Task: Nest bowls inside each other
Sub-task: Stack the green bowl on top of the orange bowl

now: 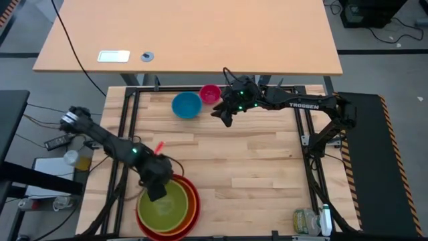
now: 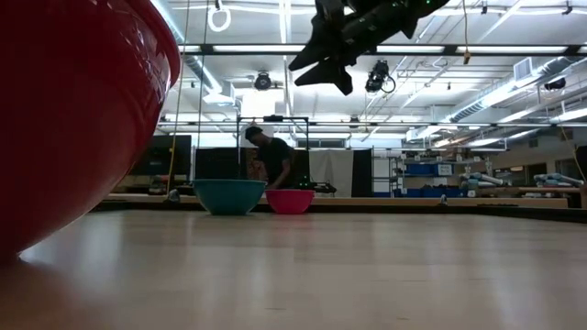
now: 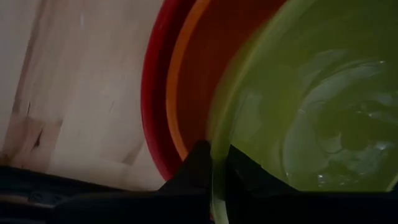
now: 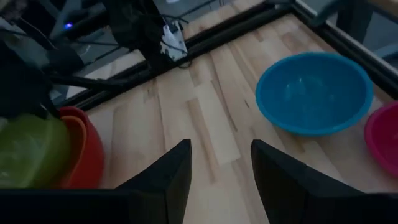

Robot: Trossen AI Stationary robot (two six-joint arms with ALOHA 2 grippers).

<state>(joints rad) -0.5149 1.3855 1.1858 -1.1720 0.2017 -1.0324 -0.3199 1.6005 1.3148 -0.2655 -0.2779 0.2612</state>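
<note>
Left gripper clamped on green bowl rim. Right gripper up high, jaws apart; pink bowl just beyond, nearer than blue bowl.

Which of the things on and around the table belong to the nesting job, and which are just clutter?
For the job: red bowl, orange bowl and green bowl, already stacked; blue bowl; pink bowl; left gripper shut on the green rim; right gripper open.

Lying about: bottle, jar, white card.
</note>
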